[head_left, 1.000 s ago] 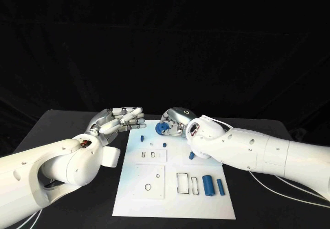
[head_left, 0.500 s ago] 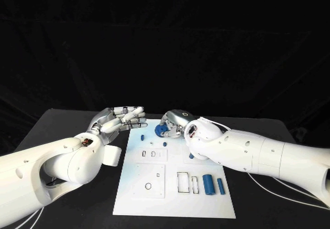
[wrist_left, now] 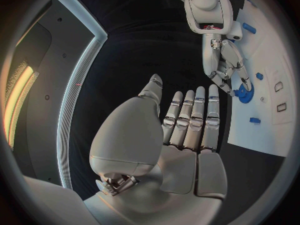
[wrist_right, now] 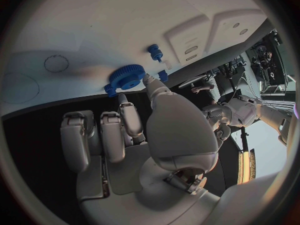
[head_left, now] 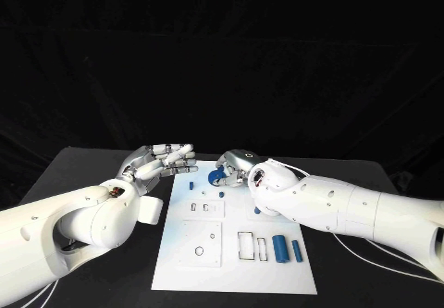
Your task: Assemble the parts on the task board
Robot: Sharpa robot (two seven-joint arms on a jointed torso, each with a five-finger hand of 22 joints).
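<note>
While the left robot hand [head_left: 165, 162] hovers open, the right robot hand [head_left: 237, 165] pinches a blue gear [wrist_right: 127, 77]

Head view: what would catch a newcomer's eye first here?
The right robot hand pinching a blue gear at the far end of the white task board. Beside it, the left robot hand hovers open and empty, off the board's left edge.

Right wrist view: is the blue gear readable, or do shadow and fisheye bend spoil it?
Right wrist view: the blue gear is sharp, teeth visible, with a soft shadow beside it on the task board, whose edge bows. Left wrist view: straight board edge also curves; the gear is small but clear. Head view: the gear is partly hidden by the right hand.
</note>
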